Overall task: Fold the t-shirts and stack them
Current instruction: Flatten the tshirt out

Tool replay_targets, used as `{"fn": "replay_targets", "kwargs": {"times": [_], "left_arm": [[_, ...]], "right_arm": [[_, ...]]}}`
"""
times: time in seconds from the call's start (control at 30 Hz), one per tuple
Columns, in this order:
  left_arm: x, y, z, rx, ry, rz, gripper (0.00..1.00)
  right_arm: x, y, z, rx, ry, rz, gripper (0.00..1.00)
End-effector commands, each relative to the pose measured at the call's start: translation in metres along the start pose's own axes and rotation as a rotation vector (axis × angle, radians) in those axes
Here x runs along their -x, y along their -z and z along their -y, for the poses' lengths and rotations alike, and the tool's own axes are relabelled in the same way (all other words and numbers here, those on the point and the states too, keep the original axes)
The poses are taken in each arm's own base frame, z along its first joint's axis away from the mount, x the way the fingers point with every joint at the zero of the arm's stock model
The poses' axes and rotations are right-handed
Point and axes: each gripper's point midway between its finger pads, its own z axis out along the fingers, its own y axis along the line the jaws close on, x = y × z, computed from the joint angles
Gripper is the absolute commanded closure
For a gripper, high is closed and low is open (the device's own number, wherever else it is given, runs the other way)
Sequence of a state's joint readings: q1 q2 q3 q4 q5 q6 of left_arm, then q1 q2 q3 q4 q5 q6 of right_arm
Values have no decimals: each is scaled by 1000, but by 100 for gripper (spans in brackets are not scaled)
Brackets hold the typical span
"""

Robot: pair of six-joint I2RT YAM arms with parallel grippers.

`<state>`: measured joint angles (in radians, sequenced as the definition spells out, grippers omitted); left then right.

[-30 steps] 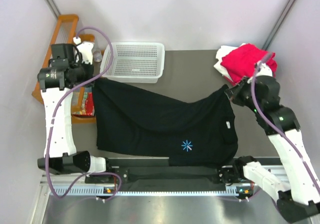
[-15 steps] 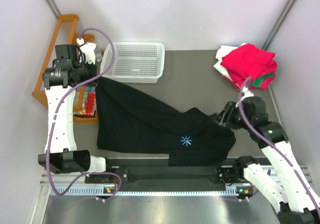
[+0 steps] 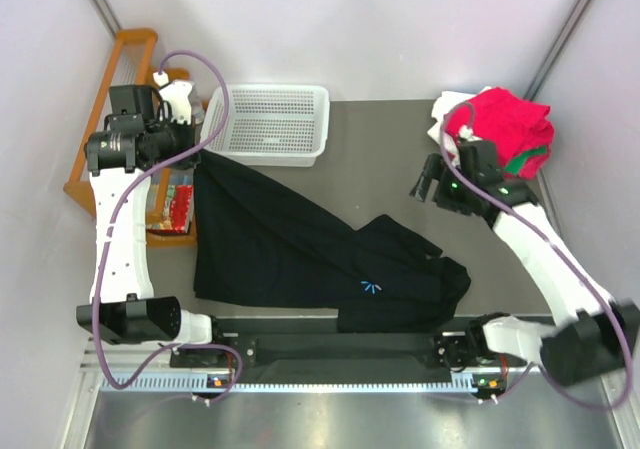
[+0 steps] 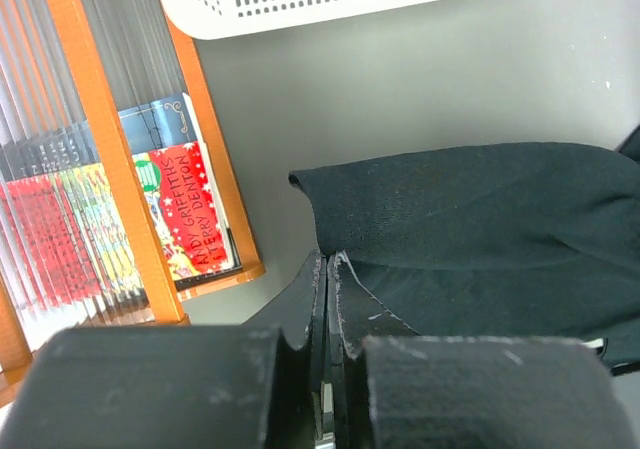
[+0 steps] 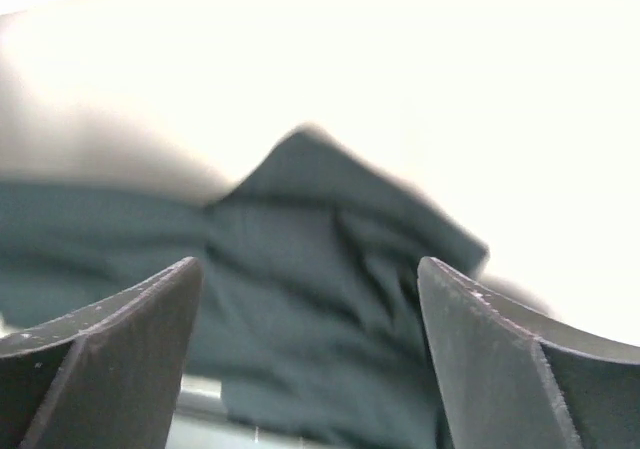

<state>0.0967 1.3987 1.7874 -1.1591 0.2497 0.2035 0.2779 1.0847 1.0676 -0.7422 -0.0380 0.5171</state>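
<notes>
Where the black t-shirt (image 3: pixel 300 254) lies across the grey worktop (image 3: pixel 380 159), it runs as a broad slanting band from the upper left of the overhead view down to the lower right. Its right part is bunched into folds, and its light-blue starburst mark (image 3: pixel 372 286) sits partly tucked into a crease near the bottom centre.

The left tool (image 4: pixel 327 269) is pressed together on the shirt's upper-left corner. In the left wrist view a thin edge of black cloth is pinched between its two pads, and the rest spreads away to the right over the worktop. Just above that corner stands the white perforated basket (image 3: pixel 268 121). Left of it is an orange wooden rack (image 3: pixel 120 79) holding books, among them a red book (image 4: pixel 185 219).

The right tool (image 3: pixel 425 182) hangs over bare worktop right of centre, above the bunched end of the shirt and apart from it. Its fingers (image 5: pixel 110 359) are spread wide with nothing between them, and its wrist view looks down, blurred, on dark folds.

At the upper right corner of the worktop sits the stack of folded shirts (image 3: pixel 500 137). A red shirt (image 3: pixel 510 114) is on top, a green shirt (image 3: pixel 532 156) shows only as an edge below it, and a white shirt (image 3: pixel 448 104) peeks out at the stack's upper left.
</notes>
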Motion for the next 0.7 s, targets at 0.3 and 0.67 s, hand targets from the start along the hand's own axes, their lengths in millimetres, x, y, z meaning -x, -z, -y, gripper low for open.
{"fn": "replay_targets", "kwargs": {"times": [0.3, 0.67], "left_arm": [[-7, 4, -1, 23, -17, 48, 100], [-16, -4, 0, 13, -9, 33, 100]], "right_arm": [[-54, -148, -8, 4, 62, -243, 25], [-54, -173, -23, 24, 118, -261, 32]]}}
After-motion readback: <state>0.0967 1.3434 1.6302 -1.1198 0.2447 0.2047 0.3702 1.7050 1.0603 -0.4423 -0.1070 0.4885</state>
